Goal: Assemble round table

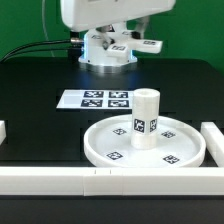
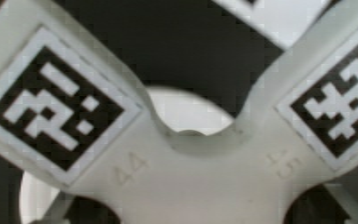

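Observation:
The large rimmed round disc (image 1: 110,146) lies flat on the black table at the front. The short thick cylinder (image 1: 146,118) stands upright at its middle. The cross-shaped piece (image 1: 112,47) hangs at the back under the arm, well above the table. In the wrist view the cross-shaped piece (image 2: 194,150) fills the picture, with two tagged arms spreading away from its hub. My gripper (image 1: 108,36) is shut on that piece at the hub. The fingers themselves show at the bottom of the wrist view, on either side of the piece.
The marker board (image 1: 95,99) lies flat on the table between the arm's base and the disc. White border blocks stand along the front edge (image 1: 60,180), at the exterior view's right (image 1: 215,140) and at its left (image 1: 3,131).

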`<state>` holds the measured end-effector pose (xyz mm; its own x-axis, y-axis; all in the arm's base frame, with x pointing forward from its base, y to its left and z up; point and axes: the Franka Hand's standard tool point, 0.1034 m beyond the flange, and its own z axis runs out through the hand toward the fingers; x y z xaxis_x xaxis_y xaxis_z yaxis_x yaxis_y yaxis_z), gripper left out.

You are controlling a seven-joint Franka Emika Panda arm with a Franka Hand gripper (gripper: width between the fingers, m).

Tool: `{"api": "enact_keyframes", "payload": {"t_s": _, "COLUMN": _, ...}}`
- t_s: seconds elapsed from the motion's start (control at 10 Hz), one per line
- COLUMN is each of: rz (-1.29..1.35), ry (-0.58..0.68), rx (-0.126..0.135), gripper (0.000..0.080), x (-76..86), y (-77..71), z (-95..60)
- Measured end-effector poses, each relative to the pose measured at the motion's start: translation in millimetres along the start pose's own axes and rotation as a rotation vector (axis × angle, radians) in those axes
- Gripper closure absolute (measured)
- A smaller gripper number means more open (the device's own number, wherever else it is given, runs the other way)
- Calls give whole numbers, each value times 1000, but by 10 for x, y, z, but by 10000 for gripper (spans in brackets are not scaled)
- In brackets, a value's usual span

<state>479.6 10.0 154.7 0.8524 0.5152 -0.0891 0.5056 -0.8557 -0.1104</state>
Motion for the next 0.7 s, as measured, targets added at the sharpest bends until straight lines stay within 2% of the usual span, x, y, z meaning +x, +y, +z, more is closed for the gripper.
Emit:
{"api": "enact_keyframes", "payload": {"t_s": 0.2, "rz": -11, "ry": -4, "rx": 4, "gripper": 353, "x": -70, "y": 13, "z": 58}}
{"api": "enact_keyframes", "payload": {"t_s": 0.4, "rz": -15, "ry": -6, "rx": 6, "gripper": 353, "x": -63, "y": 5, "z": 68}}
{"api": "enact_keyframes", "payload": {"t_s": 0.5, "rz": -62, "ry": -20, "rx": 21, "gripper": 353, "x": -12, "y": -29, "z": 67}}
{"api": "enact_keyframes", "payload": {"t_s": 0.7, "rz": -177, "ry": -2, "rx": 34, "gripper": 353, "x": 443, "y": -90, "z": -132}}
